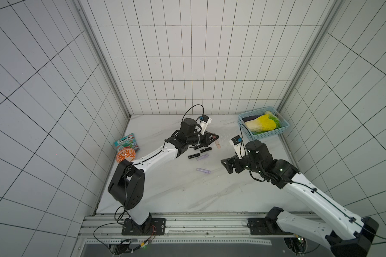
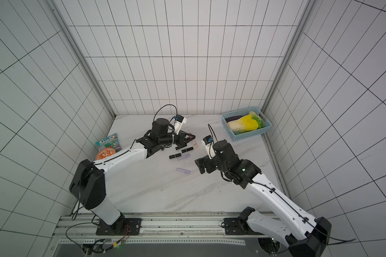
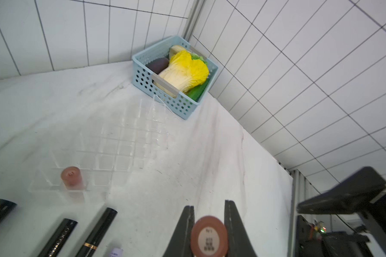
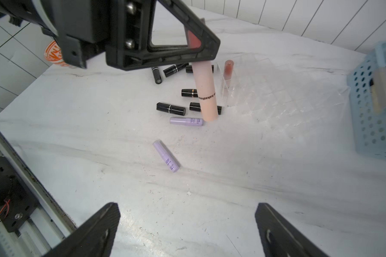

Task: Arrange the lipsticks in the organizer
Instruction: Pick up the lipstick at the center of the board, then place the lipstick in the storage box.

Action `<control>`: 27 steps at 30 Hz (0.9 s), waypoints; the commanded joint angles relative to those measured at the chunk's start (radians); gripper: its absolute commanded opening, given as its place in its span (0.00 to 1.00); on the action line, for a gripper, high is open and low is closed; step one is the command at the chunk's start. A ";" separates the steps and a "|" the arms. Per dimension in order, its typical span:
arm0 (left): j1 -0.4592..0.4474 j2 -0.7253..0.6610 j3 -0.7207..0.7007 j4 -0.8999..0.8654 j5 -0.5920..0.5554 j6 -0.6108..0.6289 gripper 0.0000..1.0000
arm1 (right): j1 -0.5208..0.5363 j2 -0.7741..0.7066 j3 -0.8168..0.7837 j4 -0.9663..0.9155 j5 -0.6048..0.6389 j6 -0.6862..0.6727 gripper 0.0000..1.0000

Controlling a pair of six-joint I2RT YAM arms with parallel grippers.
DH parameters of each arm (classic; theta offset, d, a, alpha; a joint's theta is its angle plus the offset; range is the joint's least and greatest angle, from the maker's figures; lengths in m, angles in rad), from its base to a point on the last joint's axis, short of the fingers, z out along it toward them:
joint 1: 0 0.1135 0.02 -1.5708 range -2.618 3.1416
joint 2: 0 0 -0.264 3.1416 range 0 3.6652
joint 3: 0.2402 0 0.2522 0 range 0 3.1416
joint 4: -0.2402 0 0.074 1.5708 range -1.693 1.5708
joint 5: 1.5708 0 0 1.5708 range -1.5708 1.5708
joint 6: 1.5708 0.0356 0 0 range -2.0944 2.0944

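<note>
"Over the table (image 4: 232, 178), by the clear organizer (image 3: 125, 142) — what has my left gripper (image 3: 208, 209) got?"

"Your left gripper is pinching a peach tube (image 4: 206, 93) by its upper end. It hangs upright near the organizer, where one pink tube (image 3: 71, 178) stands in an outer-row slot."

"And the right?"

"Your right gripper (image 4: 187, 207) is spread wide, holding nothing — black lipsticks (image 4: 171, 109) and two lavender tubes (image 4: 166, 159) lie on the table."

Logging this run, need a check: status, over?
Left gripper, jaws shut on pink tube, near organizer. Right gripper, jaws open, empty. One slotted tube; black lipsticks, lavender tubes loose on table. Nothing seen blocking.
</note>
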 commanded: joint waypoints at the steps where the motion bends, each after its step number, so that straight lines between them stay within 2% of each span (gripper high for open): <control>1: -0.026 0.087 0.065 -0.038 -0.266 0.128 0.13 | -0.029 -0.054 -0.045 0.040 0.114 0.022 0.99; 5: -0.026 0.160 0.105 0.019 -0.395 0.175 0.13 | -0.050 -0.098 -0.083 0.067 0.115 0.025 1.00; 11: -0.007 0.249 0.164 0.080 -0.495 0.208 0.12 | -0.071 -0.127 -0.118 0.094 0.112 0.028 0.99; 22: -0.004 0.401 0.308 0.108 -0.424 0.218 0.12 | -0.077 -0.121 -0.141 0.114 0.089 0.026 0.97; 27: -0.005 0.418 0.300 0.118 -0.404 0.214 0.12 | -0.078 -0.128 -0.151 0.119 0.089 0.026 0.97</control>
